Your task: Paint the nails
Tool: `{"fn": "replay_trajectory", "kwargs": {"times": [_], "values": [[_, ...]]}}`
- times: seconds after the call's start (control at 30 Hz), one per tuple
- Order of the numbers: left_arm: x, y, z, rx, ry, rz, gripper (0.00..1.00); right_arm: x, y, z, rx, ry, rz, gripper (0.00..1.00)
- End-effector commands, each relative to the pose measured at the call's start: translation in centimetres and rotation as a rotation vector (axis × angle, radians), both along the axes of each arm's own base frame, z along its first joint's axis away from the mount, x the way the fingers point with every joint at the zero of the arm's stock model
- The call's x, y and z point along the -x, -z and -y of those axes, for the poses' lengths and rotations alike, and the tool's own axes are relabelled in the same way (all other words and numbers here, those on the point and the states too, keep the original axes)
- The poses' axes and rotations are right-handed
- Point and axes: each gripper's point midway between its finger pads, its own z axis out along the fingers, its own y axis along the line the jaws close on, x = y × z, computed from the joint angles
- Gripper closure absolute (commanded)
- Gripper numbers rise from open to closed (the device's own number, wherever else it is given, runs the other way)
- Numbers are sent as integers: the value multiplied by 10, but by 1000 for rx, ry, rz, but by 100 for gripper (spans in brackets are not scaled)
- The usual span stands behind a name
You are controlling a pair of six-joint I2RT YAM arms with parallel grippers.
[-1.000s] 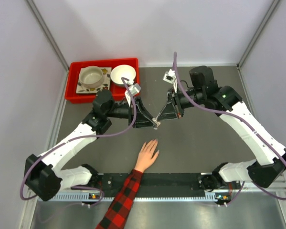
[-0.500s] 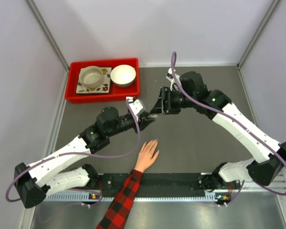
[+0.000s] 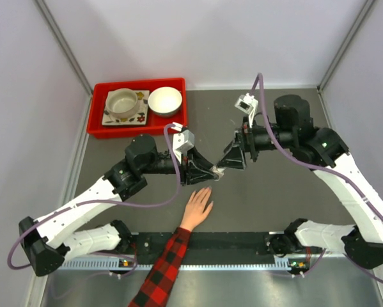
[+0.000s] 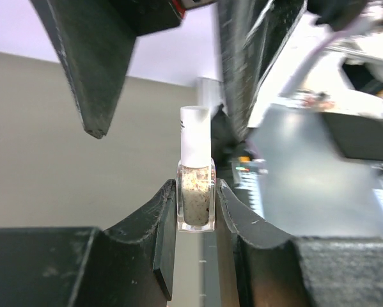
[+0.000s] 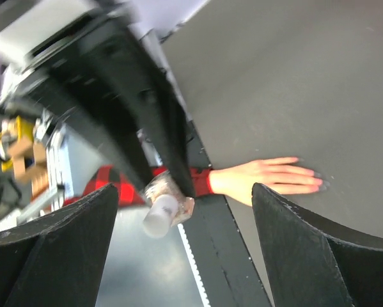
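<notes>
Left gripper (image 3: 214,171): jaws clenched on a nail polish bottle (image 4: 195,203). The left wrist view shows the curved black fingertips (image 4: 167,211) pressing its two flat sides.
- Bottle: small, square, clear glass, upright between the tips. The contents are beige with fine speckling.
- Cap (image 4: 195,134): plain white cylinder, smooth, standing clear above the fingertips.

Right gripper (image 5: 185,187): jaws released and spread wide.
- Its matte black, wedge-shaped fingers (image 5: 57,256) sit well apart at the lower corners of the right wrist view.
- Left wrist view: the same two fingers hang above the bottle, one to each side of the cap and touching neither. The right-hand one is motion-blurred.
- Top view: the two grippers meet tip to tip above the table (image 3: 274,198), which is a dull grey, even surface.

Human hand (image 3: 198,206): light-skinned, lying palm down and flat on the table, just nearer the arm bases than the gripper tips, with the fingers pointing away from the bases.
- The sleeve (image 3: 164,265) is red-and-black plaid cloth.
- The nails (image 5: 318,183) are at the fingertips, resting on the table below the held bottle. They are too small to judge colour or finish.

Far left of the table: a red plastic tray (image 3: 137,132), rectangular with a raised rim.
- It holds a round white bowl (image 3: 165,100).
- Beside the bowl, a pale cup (image 3: 122,102) stands on a square patterned plate (image 3: 108,118).
</notes>
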Motion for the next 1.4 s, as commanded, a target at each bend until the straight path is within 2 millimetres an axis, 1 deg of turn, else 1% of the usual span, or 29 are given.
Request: {"fn": "replay_trajectory", "kwargs": {"times": [0.0,0.07,0.1,0.13,0.17,0.2,0.4,0.47,0.53,0.63,0.73,0.77,0.9,0.93,0.97,1.0,1.03,1.07,1.1,1.13,1.17,1.2,1.23,1.27,1.3,1.33,1.37], "values": [[28,-33,-6,90,172,-28,100,31,-27,0,-88,-208,95,16],[25,-37,-7,108,175,-58,100,37,-28,-3,-103,-261,74,19],[21,-37,-10,112,169,-65,100,38,-28,-3,-104,-268,74,28],[18,-35,-11,110,163,-97,100,39,-29,-3,-107,-273,73,34],[13,-37,-13,121,155,-93,100,39,-29,-3,-109,-276,75,37],[12,-38,-14,126,155,-98,100,40,-30,-3,-111,-281,76,38],[10,-34,-13,116,171,-133,100,37,-29,-4,-106,-275,89,39],[12,-33,-13,114,185,-150,100,33,-29,-4,-97,-262,102,39],[14,-31,-13,116,199,-157,100,24,-27,-6,-75,-241,118,39],[15,-29,-14,111,206,-162,100,19,-23,-8,-57,-235,110,48],[15,-28,-14,104,207,-164,100,15,-22,-10,-50,-238,106,50],[15,-27,-14,103,206,-165,100,15,-22,-11,-53,-241,102,55],[10,-28,-14,101,194,-165,100,18,-19,-10,-52,-247,98,58],[9,-28,-14,101,193,-166,100,18,-17,-10,-50,-242,98,63],[6,-28,-13,99,180,-172,100,19,-17,-9,-50,-240,92,75],[4,-28,-13,98,169,-173,100,19,-18,-10,-52,-240,89,82],[0,-27,-12,95,151,-159,100,18,-17,-10,-45,-227,83,88],[-4,-25,-11,78,121,-172,100,17,-15,-10,-35,-203,60,98],[-17,-23,-10,71,53,-127,100,15,-13,-10,-21,-177,49,100],[-28,-20,-10,56,-6,-108,100,7,-6,-10,14,-119,45,100],[-36,-12,-11,9,-62,-105,100,0,-3,-11,23,-55,-3,100],[-61,-7,-13,-26,-183,10,100,-6,0,-11,30,-6,-24,100],[-70,-6,-14,-42,-227,66,100,-18,9,-10,57,75,-45,100],[-73,0,-15,-71,-256,109,100,-26,11,-12,47,153,-112,100],[-84,6,-16,-85,-299,258,100,-33,19,-13,63,203,-152,100],[-100,9,-21,-100,-396,337,100,-45,28,-10,88,288,-182,100],[-102,10,-19,-101,-435,409,100,-51,33,-11,91,357,-253,100]]}}
